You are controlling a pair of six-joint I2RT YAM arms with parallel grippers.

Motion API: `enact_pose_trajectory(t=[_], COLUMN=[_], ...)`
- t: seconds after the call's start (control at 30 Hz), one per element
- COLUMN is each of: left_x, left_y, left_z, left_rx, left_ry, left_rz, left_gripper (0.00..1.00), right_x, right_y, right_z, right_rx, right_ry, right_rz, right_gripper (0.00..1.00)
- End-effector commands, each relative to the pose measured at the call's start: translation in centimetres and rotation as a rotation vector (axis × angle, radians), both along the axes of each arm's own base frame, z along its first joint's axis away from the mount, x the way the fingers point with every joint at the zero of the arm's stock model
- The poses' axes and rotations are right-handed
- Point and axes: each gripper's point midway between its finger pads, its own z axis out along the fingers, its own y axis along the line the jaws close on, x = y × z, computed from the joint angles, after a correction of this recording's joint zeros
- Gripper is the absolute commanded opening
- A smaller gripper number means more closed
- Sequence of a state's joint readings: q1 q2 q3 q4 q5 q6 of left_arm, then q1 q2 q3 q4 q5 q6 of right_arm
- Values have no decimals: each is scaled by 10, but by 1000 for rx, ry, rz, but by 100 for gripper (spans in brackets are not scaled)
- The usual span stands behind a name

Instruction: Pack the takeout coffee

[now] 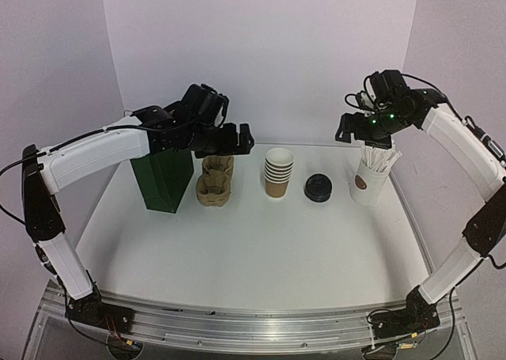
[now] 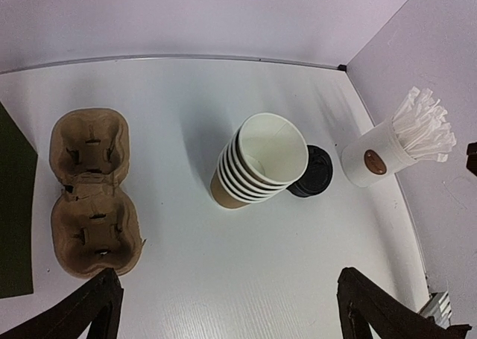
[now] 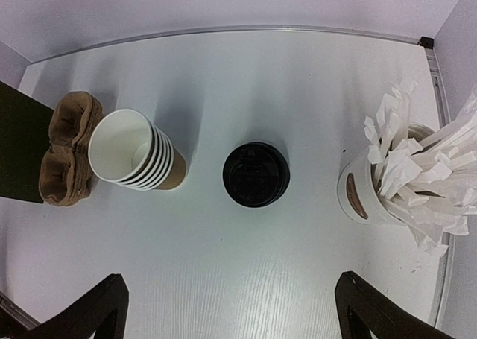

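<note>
Left gripper (image 1: 236, 140) and right gripper (image 1: 349, 130) gape empty; cup stack (image 1: 278, 172), just beside the lid (image 1: 318, 187), risks yielding several nested cups together.

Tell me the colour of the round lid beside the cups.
Black lid, clearest in the right wrist view.

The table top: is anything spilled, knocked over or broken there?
Nothing stands out. The stack of brown cups stands upright, the black lid lies flat beside it rather than on a cup, and the white cup of sticks is upright, its sticks merely fanning out. No spill shows.
</note>
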State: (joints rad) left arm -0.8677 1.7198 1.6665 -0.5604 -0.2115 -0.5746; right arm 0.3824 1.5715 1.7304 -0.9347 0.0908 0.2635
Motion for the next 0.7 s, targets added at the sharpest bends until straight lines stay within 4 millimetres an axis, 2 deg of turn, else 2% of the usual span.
enact_pose_trajectory(t=[0.0,0.17,0.3,0.37,0.4,0.43,0.53,0.67], left_x=[2,3,8,13,15,17,22,25], left_y=[0,-6,-7,-11,-14,-18,-32,-48], left_z=[33,30,31,32,24,25,20,6], left_rx=[-77,-68,-65,-56,-36,-32,-37,-79], left_ry=[-84,-85,-86,-79,-57,-44,-3,44], left_rz=[-9,-32,-17,-7,-5,-9,-27,-39], left_gripper=[100,100,100,100,100,100,99,90], right_x=[-11,-21,-22,-16,-11,-8,6,25], right_y=[-5,-3,8,12,15,20,38,64], right_z=[18,20,20,17,15,12,0,-13], right_rx=[24,60,95,106,112,120,143,157], right_ry=[-52,-46,-25,1,16,35,97,129], right_rz=[-22,-10,37,23,13,9,6,20], right_gripper=[96,97,94,93,93,92,90,81])
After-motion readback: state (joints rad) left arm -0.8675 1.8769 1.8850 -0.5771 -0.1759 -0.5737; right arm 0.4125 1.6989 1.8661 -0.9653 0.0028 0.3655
